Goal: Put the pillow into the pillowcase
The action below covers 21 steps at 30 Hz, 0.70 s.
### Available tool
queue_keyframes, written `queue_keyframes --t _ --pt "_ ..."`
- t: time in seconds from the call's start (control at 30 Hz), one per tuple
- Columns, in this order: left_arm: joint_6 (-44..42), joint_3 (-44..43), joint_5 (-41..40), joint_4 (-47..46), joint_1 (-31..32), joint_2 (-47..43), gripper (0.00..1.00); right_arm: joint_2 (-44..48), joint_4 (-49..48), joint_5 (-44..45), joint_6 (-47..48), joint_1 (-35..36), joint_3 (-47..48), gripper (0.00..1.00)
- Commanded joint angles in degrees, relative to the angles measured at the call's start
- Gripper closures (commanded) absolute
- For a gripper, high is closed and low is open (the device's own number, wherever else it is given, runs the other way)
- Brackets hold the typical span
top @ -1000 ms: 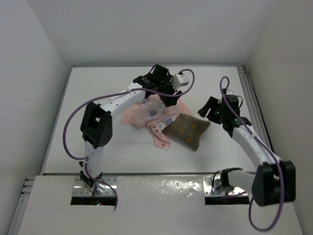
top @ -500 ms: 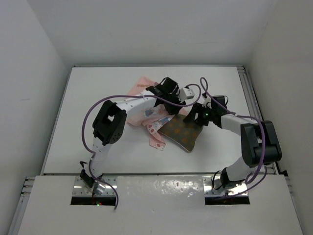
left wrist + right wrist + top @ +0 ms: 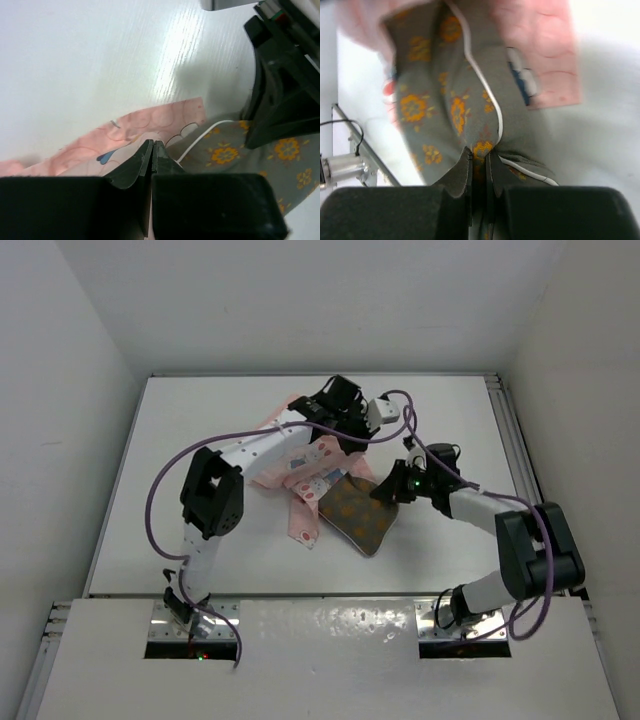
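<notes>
Top external view: the pillow (image 3: 357, 517) lies just right of the middle of the white surface (image 3: 190, 450), tilted. Its far-left edge is tucked under the crumpled pillowcase (image 3: 305, 525), which spreads left and toward the back. Bare surface runs wide on the left, along the near edge and behind the cloth. On the right the room is narrower, bounded by a metal rail (image 3: 515, 455), and the enclosure walls close in on three sides.

The left pincer (image 3: 346, 448) reaches down over the pillowcase's far-right part. In the left wrist view its fingers (image 3: 145, 160) are pressed fully together at the pink fabric (image 3: 165, 112) beside the pillow's white piping (image 3: 197, 141). Whether any cloth is nipped between them I cannot tell. The right pincer (image 3: 388, 490) sits at the pillow's right corner. In the right wrist view it (image 3: 479, 156) is closed down on that olive fabric (image 3: 427, 105) beside the piping, with pink cloth (image 3: 545, 60) beyond.

A second ago the right pincer hung a little farther right, close by the pillow's corner. Since then the pillow has slid a little left and nearer, and both arms have drawn close together.
</notes>
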<state>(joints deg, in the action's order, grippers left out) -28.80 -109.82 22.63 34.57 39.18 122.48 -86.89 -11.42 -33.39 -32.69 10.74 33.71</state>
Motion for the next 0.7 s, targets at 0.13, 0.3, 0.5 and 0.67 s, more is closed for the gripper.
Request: queue_keyframes --t 0.13,0.3,0.5,0.67 --pt "-7.4 5.0 2.4 2.9 -2.2 -8.7 1.0 12.1 -4.6 -0.4 -0.4 6.6 -5.2 0.99" --pt "-5.0 4.7 9.9 3.7 -2.0 -10.1 1.0 9.7 -11.8 0.6 -7.0 5.4 -8.5 0.05" --pt "-3.4 10.2 10.9 2.0 -2.4 -11.9 1.0 3.1 -11.2 8.1 -1.3 6.1 -0.6 0.01" --pt "0.0 12.5 9.9 -0.2 -2.6 -12.5 1.0 -4.0 -12.3 7.9 1.5 11.2 0.1 0.01"
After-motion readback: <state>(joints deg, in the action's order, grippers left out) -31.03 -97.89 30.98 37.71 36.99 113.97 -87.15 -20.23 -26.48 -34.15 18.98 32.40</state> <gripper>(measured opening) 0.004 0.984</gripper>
